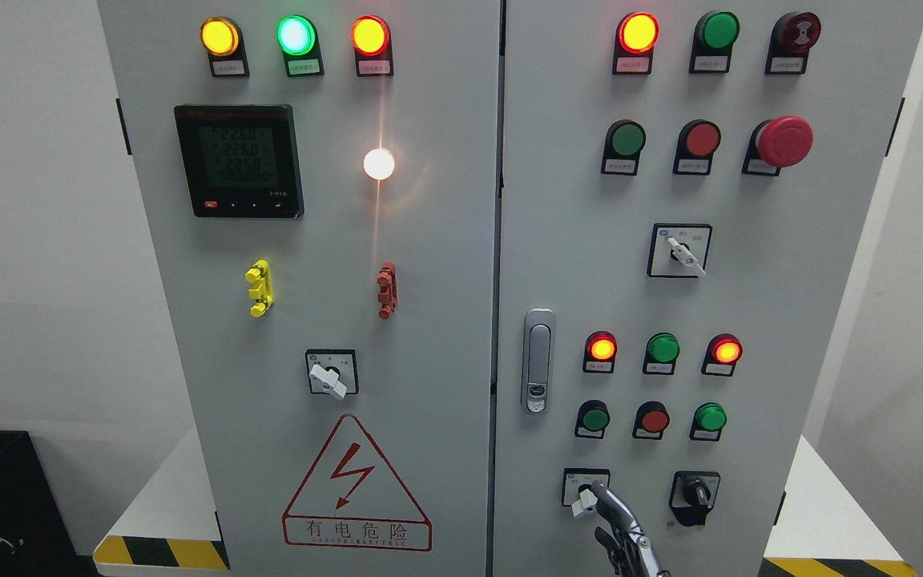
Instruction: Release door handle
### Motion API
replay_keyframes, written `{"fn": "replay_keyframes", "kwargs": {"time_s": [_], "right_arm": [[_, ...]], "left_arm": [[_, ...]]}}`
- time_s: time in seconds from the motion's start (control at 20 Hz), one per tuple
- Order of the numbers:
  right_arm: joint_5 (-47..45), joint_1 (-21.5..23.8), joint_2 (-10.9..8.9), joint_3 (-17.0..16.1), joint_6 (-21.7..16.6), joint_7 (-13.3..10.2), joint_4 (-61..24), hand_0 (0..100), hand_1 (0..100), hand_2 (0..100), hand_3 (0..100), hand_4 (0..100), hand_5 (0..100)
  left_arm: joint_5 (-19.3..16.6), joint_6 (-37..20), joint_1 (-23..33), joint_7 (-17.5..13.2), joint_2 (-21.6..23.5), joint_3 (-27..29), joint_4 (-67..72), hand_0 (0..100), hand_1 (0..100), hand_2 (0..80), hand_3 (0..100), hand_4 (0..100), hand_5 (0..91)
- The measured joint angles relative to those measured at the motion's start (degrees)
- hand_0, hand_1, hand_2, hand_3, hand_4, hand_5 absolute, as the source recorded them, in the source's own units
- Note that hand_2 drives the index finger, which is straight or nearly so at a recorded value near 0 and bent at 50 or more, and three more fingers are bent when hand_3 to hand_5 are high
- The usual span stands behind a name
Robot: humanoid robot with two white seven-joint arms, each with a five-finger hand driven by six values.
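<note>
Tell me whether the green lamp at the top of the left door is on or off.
On. The green lamp glows bright, pale at its centre, between a lit amber lamp and a lit red lamp.

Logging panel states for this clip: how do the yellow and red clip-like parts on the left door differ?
The yellow part sits left of the door's middle, below the digital meter; the red part sits further right, below the glowing white lamp. The yellow one is bright and looks slightly bulkier; the red one is duller and slimmer. Both stand upright at about the same height on the left door.
</note>
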Motion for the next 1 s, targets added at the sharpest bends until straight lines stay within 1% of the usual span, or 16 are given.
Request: {"fn": "replay_keyframes", "kwargs": {"time_s": [0.5,0.75,0.9,1.0], "right_arm": [[-1.0,-0.4,-0.05,-0.9,0.6,-0.2,0.0,42,6,0,6,11,6],[-1.1,-1.8,-0.02,-1.1,3.6,0.3,0.0,42,7,0,8,13,10],[-1.0,-2.5,-0.01,-1.2,4.3,0.3,0.1,43,8,0,9,14,10],[-0.8,-2.7,0.00,-1.3,4.5,0.4,0.0,42,10,0,12,16,11]], "left_arm": [[0.0,0.0,0.0,0.0,0.0,0.0,0.0,12,56,0.0,0,0,0.0],[0.0,0.0,0.0,0.0,0.0,0.0,0.0,12,56,0.0,0,0,0.0],[0.0,0.0,0.0,0.0,0.0,0.0,0.0,12,56,0.0,0,0,0.0],[0.0,0.0,0.0,0.0,0.0,0.0,0.0,12,56,0.0,0,0,0.0]]}}
